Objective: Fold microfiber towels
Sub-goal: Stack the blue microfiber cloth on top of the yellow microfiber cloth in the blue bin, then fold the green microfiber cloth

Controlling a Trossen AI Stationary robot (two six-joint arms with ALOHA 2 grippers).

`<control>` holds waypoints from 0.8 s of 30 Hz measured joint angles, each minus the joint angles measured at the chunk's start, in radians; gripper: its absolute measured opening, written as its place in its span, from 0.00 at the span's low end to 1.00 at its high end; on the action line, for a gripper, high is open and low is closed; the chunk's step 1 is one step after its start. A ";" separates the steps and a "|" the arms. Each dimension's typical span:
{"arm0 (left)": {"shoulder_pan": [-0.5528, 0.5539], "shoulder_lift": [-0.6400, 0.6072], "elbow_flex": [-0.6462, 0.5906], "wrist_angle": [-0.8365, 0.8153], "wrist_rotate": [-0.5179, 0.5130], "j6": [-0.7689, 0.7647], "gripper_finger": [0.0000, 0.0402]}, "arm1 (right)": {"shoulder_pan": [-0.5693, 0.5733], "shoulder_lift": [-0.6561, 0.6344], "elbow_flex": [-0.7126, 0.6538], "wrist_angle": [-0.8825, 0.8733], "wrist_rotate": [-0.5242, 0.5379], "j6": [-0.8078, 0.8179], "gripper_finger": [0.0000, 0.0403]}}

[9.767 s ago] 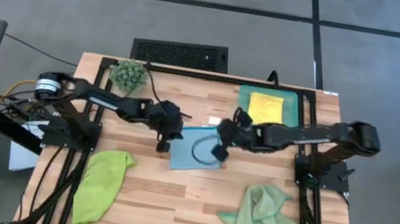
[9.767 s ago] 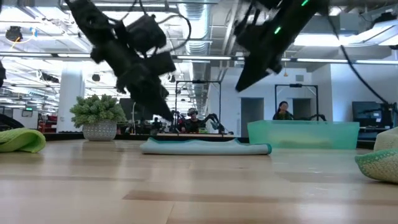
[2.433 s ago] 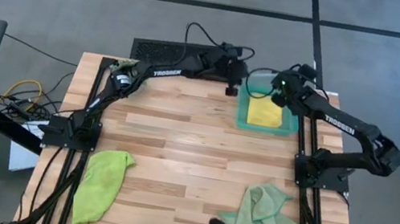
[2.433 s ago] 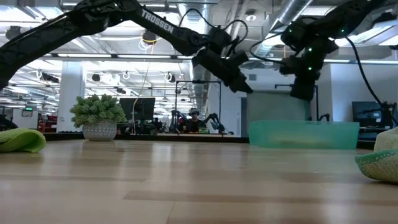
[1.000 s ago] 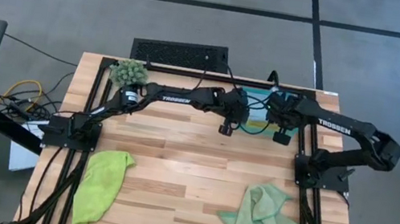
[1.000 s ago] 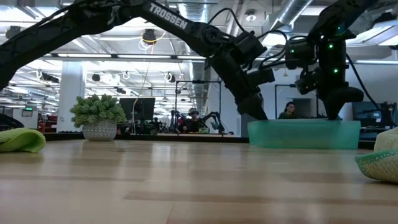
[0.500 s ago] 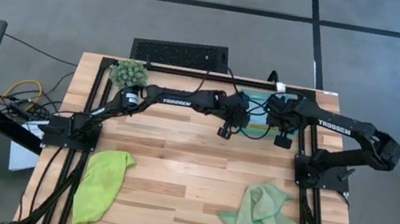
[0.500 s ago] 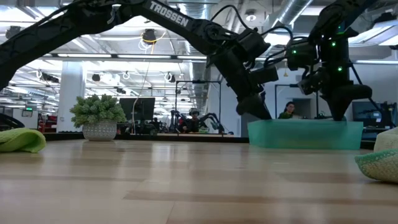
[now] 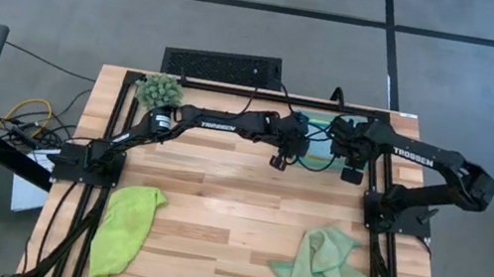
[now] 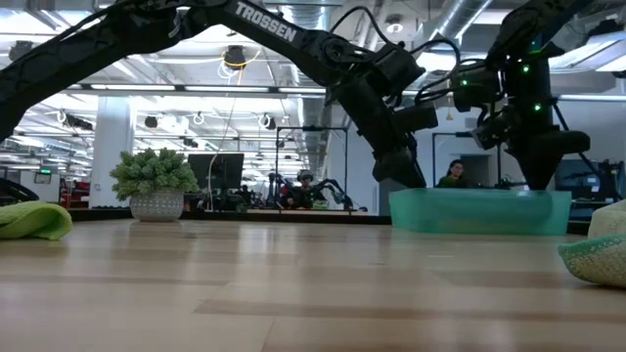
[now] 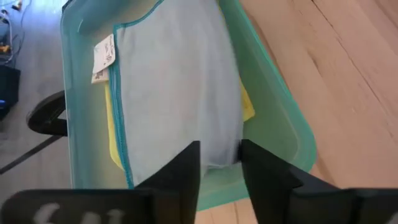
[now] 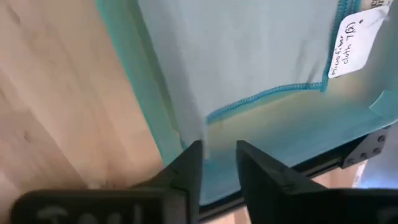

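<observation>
"TROSSEN" is printed on both arms. The left gripper [image 11: 217, 171] and right gripper [image 12: 217, 163] are slightly parted, empty, above the folded light blue microfiber towel [image 11: 177, 93] in the teal plastic tray [image 11: 283, 124].

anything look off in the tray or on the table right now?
Mostly tidy. The light blue towel lies flat in the teal tray over the yellow towel, whose edges peek out at two sides. On the table, the lime green towel and sage green towel lie crumpled, unfolded.
</observation>
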 joint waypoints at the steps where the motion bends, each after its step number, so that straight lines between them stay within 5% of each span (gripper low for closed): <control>1: 0.000 0.000 0.010 -0.008 -0.001 0.000 0.29 | 0.000 0.000 0.011 -0.012 0.001 -0.011 0.34; 12: 0.009 -0.004 0.239 -0.257 0.024 -0.041 0.42 | -0.027 0.000 0.205 -0.116 -0.010 0.110 0.56; 19: 0.088 -0.122 0.213 -0.551 0.029 -0.203 0.34 | -0.071 0.000 0.220 -0.006 -0.029 0.275 0.51; 24: 0.146 -0.240 0.208 -0.708 0.184 -0.275 0.23 | -0.056 0.000 0.220 0.002 -0.082 0.339 0.42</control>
